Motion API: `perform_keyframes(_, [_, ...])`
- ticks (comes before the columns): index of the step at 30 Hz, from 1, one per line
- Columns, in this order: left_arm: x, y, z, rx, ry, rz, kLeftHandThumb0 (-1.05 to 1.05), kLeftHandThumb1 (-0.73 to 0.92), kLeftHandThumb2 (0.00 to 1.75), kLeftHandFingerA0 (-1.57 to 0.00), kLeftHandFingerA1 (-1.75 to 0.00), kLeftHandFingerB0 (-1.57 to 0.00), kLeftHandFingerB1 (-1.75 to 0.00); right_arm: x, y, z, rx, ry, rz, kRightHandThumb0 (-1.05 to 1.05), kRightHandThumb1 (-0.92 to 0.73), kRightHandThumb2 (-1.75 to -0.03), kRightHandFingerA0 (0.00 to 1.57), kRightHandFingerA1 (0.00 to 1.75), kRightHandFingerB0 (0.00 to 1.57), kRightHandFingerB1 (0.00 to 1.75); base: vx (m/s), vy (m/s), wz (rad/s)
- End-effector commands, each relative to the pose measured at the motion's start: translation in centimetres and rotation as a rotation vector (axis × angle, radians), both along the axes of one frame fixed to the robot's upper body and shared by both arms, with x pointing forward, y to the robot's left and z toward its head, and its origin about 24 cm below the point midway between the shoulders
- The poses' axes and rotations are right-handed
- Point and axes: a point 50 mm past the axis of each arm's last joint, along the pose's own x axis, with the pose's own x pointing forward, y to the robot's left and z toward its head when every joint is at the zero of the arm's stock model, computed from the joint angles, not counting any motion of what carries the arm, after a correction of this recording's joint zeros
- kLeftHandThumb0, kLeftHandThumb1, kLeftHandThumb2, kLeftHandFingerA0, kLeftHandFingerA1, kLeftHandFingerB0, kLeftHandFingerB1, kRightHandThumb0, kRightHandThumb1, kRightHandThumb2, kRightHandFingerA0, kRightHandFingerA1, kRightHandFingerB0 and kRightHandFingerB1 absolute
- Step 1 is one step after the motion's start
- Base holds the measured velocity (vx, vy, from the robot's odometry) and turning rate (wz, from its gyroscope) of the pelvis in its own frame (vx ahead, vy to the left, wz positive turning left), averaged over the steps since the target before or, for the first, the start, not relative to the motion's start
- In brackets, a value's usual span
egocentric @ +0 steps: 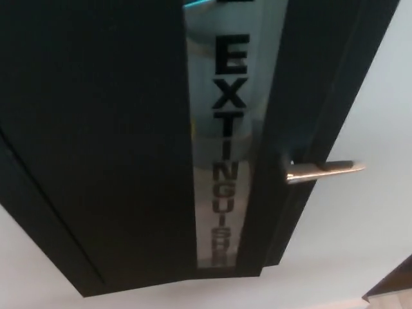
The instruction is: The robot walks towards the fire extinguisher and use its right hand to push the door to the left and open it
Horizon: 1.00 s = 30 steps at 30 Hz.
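Before me the door (96, 141) is flat black. Down it runs a pale grey-blue glass strip (225, 141) with black capital letters (230, 96). The handle (322, 171) is shiny silver, and the wall (380, 212) is white.

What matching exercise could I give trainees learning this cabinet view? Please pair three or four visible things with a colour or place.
Column one:
1. black cabinet door
2. frosted glass strip with black lettering
3. silver metal lever handle
4. pale wall

Column two:
A. sticks out to the right of the door's edge
B. runs down the door, lettered
C. dark, fills the picture's left
D. light, behind the handle

Pairs: 1-C, 2-B, 3-A, 4-D
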Motion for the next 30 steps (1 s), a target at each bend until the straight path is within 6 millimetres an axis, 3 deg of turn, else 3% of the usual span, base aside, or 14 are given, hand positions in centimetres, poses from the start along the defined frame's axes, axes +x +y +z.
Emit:
perform_keyframes(1, [-0.4,0.7,0.2,0.022,0.021,0.007,-0.60,0.53,0.56,-0.31,-0.57,-0.34,-0.38,0.4,-0.3,0.3,-0.017,-0.002,0.023,-0.41,-0.37,-0.97,0.10,0.61,0.03,0.57,-0.13,-0.006,-0.01])
perform_keyframes(2, [-0.4,0.7,0.2,0.022,0.021,0.007,-0.60,0.53,0.56,-0.31,-0.57,-0.34,-0.38,0.4,-0.3,0.3,-0.017,-0.002,0.023,-0.41,-0.37,-0.97,0.10,0.61,0.03,0.57,-0.11,-0.037,0.02])
perform_keyframes(3, [-0.2,0.9,0.4,0.034,0.020,0.004,-0.58,0.54,0.56,-0.33,-0.60,-0.35,-0.39,1.1,-0.3,0.4,-0.021,-0.014,0.045,-0.78,-0.50,-0.86,0.23,0.76,0.03,0.61,-0.14,-0.061,0.00])
perform_keyframes(6, [-0.2,1.1,0.4,0.039,0.020,0.003,-0.58,0.54,0.56,-0.33,-0.60,-0.35,-0.39,1.3,-0.3,0.5,-0.024,-0.020,0.055,-0.78,-0.50,-0.86,0.23,0.76,0.03,0.61,-0.14,-0.127,-0.02])
perform_keyframes(7, [-0.2,1.2,0.5,0.038,0.019,0.007,-0.57,0.56,0.56,-0.32,-0.57,-0.35,-0.38,1.7,-0.2,0.6,-0.017,-0.034,0.072,-0.78,-0.64,-0.57,0.14,0.90,0.00,0.70,-0.13,-0.187,-0.01])
perform_keyframes(8, [-0.3,1.2,0.5,0.036,0.019,0.020,-0.60,0.43,0.78,-0.30,-0.61,-0.30,-0.49,1.9,-0.2,0.7,-0.014,-0.045,0.088,-0.80,-0.50,-0.85,0.21,0.76,0.03,0.63,-0.18,-0.253,0.04])
perform_keyframes(10, [-0.4,1.1,0.4,0.033,0.020,0.033,-0.60,0.43,0.78,-0.30,-0.61,-0.30,-0.49,2.0,-0.1,0.8,-0.014,-0.051,0.100,-0.80,-0.50,-0.85,0.21,0.76,0.03,0.63,-0.15,-0.305,-0.01])
perform_keyframes(11, [-0.5,1.1,0.4,0.028,0.022,0.035,-0.56,0.55,0.56,-0.31,-0.55,-0.33,-0.38,2.2,-0.1,0.9,-0.015,-0.056,0.120,-0.79,-0.49,-0.88,0.25,0.78,0.04,0.62,-0.04,-0.431,0.10])
perform_keyframes(19, [-0.4,1.0,0.3,0.033,0.030,0.037,-0.58,0.53,0.56,-0.32,-0.57,-0.35,-0.38,3.4,0.4,1.6,0.006,-0.097,0.207,-0.76,-0.49,-0.86,0.30,0.80,0.04,0.64,-0.04,-0.150,0.04])
perform_keyframes(20, [-0.4,1.0,0.3,0.029,0.024,0.036,-0.61,0.42,0.80,-0.30,-0.61,-0.26,-0.48,4.5,0.6,2.1,0.010,-0.119,0.255,-0.78,-0.48,-0.87,0.35,0.81,0.09,0.65,0.00,0.000,0.00])
perform_keyframes(23, [-0.4,1.1,0.4,0.024,0.016,0.034,-0.61,0.42,0.80,-0.30,-0.61,-0.26,-0.48,6.0,0.9,3.1,0.016,-0.146,0.329,-0.78,-0.48,-0.87,0.35,0.81,0.09,0.65,-0.06,0.079,-0.08])
perform_keyframes(26, [-0.6,1.1,0.4,0.022,0.016,0.038,-0.55,0.55,0.56,-0.32,-0.54,-0.34,-0.38,8.4,1.6,5.4,0.023,-0.207,0.422,-0.82,-0.49,-0.89,0.34,0.83,0.09,0.68,-0.09,0.196,0.03])
perform_keyframes(29, [-0.7,1.0,0.4,0.018,0.013,0.045,-0.55,0.55,0.56,-0.32,-0.54,-0.34,-0.38,8.6,1.8,5.9,0.006,-0.205,0.450,-0.82,-0.49,-0.89,0.34,0.83,0.09,0.68,-0.03,0.218,0.00])
perform_keyframes(30, [-0.6,1.1,0.4,0.021,0.015,0.044,-0.55,0.55,0.56,-0.31,-0.54,-0.34,-0.37,8.9,1.9,6.3,0.018,-0.225,0.449,-0.78,-0.60,-0.59,0.28,1.04,0.07,0.81,-0.04,0.098,0.22])
